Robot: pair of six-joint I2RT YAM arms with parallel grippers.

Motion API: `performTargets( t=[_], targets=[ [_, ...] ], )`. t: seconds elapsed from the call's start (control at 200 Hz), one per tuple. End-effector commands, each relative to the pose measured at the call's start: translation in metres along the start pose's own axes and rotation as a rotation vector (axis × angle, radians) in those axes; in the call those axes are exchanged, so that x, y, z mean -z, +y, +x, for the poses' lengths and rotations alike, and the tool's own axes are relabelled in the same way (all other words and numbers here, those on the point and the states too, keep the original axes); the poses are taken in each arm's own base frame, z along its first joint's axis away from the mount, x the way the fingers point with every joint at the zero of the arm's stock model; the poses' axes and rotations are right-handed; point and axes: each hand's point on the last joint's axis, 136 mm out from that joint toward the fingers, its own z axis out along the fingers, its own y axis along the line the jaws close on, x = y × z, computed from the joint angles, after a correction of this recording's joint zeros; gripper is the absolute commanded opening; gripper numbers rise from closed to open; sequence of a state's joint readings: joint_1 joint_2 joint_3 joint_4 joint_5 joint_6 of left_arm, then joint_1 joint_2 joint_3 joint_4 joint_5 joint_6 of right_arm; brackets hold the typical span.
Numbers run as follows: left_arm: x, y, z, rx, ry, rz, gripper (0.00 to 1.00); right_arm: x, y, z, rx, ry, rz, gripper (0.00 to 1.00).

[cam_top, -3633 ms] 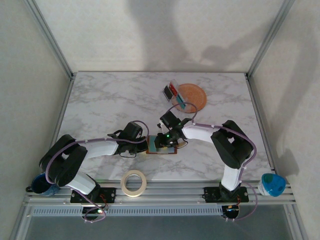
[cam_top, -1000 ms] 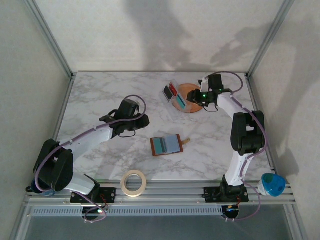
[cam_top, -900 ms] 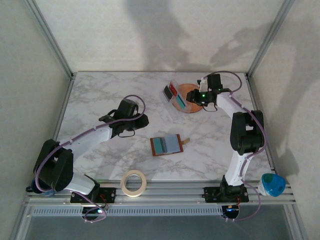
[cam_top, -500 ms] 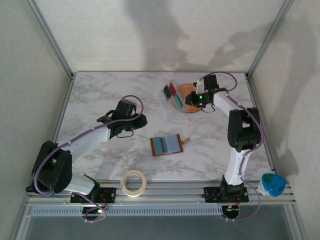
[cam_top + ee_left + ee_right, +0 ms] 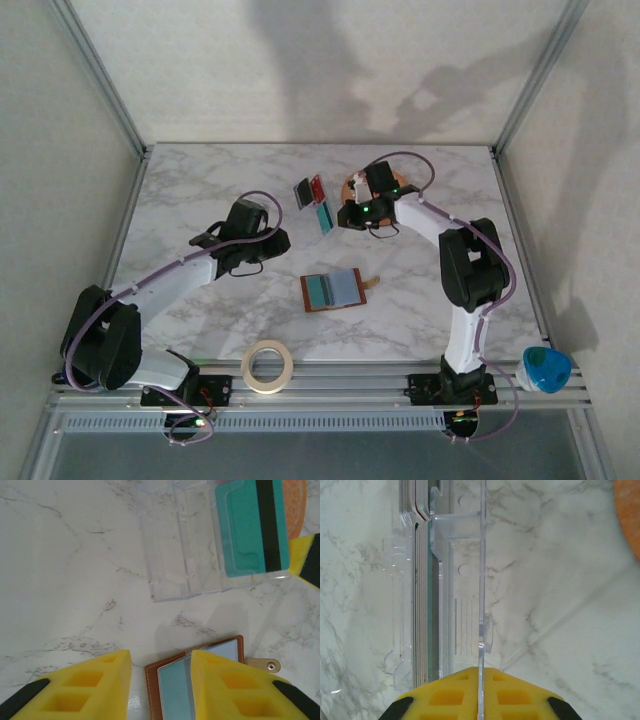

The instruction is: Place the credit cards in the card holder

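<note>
The card holder (image 5: pixel 332 290) lies open on the marble in front of both arms, with a teal and a pale blue-grey credit card (image 5: pixel 345 288) in its pockets. My left gripper (image 5: pixel 272 240) hovers open to its left; its wrist view has the card holder (image 5: pixel 150 680) and a pale card (image 5: pixel 172 690) below the yellow fingers (image 5: pixel 100 680). My right gripper (image 5: pixel 348 214) is shut on a wall of the clear plastic sleeve (image 5: pixel 465 580). That sleeve (image 5: pixel 315 203) holds a teal card (image 5: pixel 252 525) with a black stripe and a red one (image 5: pixel 316 187).
An orange plate (image 5: pixel 392 182) sits behind the right gripper, mostly covered by the arm. A roll of tape (image 5: pixel 267 364) lies near the front edge. A blue object (image 5: pixel 546 368) rests beyond the rail at the right. Metal frame posts bound the table.
The right gripper has shut on the clear sleeve and carried it left, off the orange plate and over the marble. The left arm has risen and its gripper has partly opened.
</note>
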State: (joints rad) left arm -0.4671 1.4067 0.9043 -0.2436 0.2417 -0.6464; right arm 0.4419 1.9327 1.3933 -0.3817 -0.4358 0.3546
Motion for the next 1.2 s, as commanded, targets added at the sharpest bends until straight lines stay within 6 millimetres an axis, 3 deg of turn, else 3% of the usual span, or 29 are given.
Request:
performTargets(
  t=[0.0, 0.155, 0.295, 0.431, 0.501, 0.706, 0.956, 1.196],
  targets=[
    [0.002, 0.004, 0.000, -0.007, -0.005, -0.005, 0.36, 0.001, -0.005, 0.011, -0.056, -0.024, 0.123, 0.09],
    [-0.002, 0.007, 0.002, -0.007, 0.006, -0.013, 0.36, 0.007, -0.006, 0.014, -0.056, -0.101, 0.262, 0.05],
    [-0.003, 0.008, 0.001, -0.003, -0.005, -0.006, 0.36, 0.005, 0.009, 0.015, -0.058, -0.122, 0.216, 0.12],
    [-0.008, -0.005, -0.007, -0.009, 0.005, 0.027, 0.36, 0.001, 0.025, 0.015, -0.064, -0.108, 0.130, 0.21],
    [-0.011, -0.013, -0.014, -0.012, -0.005, 0.044, 0.39, 0.005, 0.033, 0.012, -0.050, -0.106, 0.101, 0.31],
    [-0.028, -0.025, -0.051, -0.039, -0.054, -0.017, 0.56, 0.040, 0.040, 0.006, -0.049, -0.153, 0.065, 0.39],
    [-0.062, -0.044, -0.108, -0.102, -0.171, -0.192, 0.63, 0.092, 0.002, 0.017, -0.080, -0.213, 0.107, 0.45],
    [-0.106, -0.076, -0.116, -0.075, -0.135, -0.113, 0.66, 0.105, -0.030, 0.035, -0.123, -0.200, 0.130, 0.51]
  ],
)
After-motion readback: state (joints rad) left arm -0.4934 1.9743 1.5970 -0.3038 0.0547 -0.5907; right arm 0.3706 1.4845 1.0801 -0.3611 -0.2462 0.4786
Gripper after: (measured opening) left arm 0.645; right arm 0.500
